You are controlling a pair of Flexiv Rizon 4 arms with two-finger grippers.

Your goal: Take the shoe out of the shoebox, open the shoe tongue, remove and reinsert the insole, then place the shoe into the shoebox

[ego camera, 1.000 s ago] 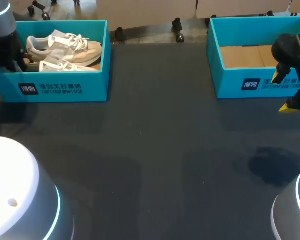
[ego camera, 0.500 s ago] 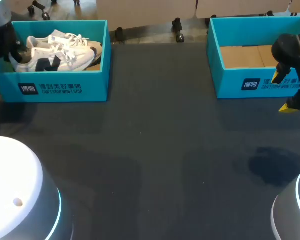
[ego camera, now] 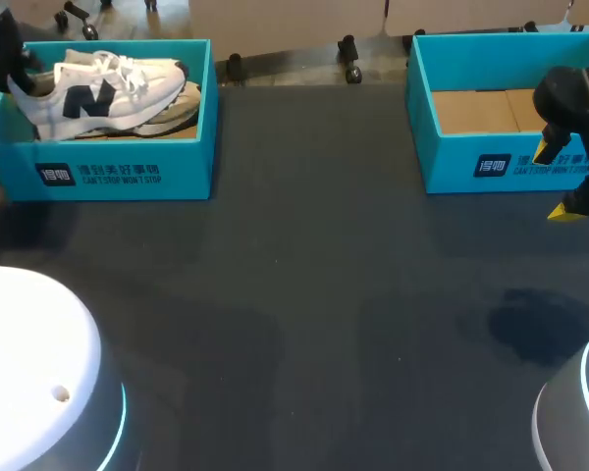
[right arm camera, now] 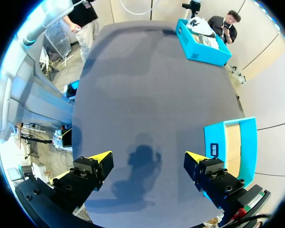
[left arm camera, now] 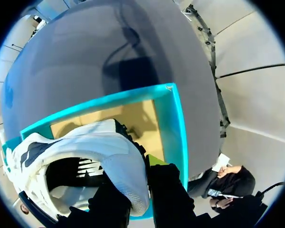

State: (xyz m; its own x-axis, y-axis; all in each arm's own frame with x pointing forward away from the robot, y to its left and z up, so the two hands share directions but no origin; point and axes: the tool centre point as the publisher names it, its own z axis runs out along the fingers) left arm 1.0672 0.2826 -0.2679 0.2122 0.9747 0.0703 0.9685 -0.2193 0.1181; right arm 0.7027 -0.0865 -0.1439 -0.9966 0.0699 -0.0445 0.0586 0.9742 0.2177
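Fingers point(left arm camera: 171, 190) of the left gripper point(left arm camera: 143, 194) are clamping the heel of the white shoe point(left arm camera: 104, 152) from both sides, with one yellow tip peeking out beside it. The shoe is hanging roughly level at the rim of the left shoebox point(ego camera: 128, 172), which is sitting at the table's point(ego camera: 304, 294) far left corner. A second shoe point(ego camera: 169, 116) seems to be lying inside beneath it. The right gripper point(right arm camera: 146, 156) is hovering with its fingers spread wide, gripping nothing, by the table's right edge, just in front of the right shoebox point(ego camera: 452, 162) at the far right corner.
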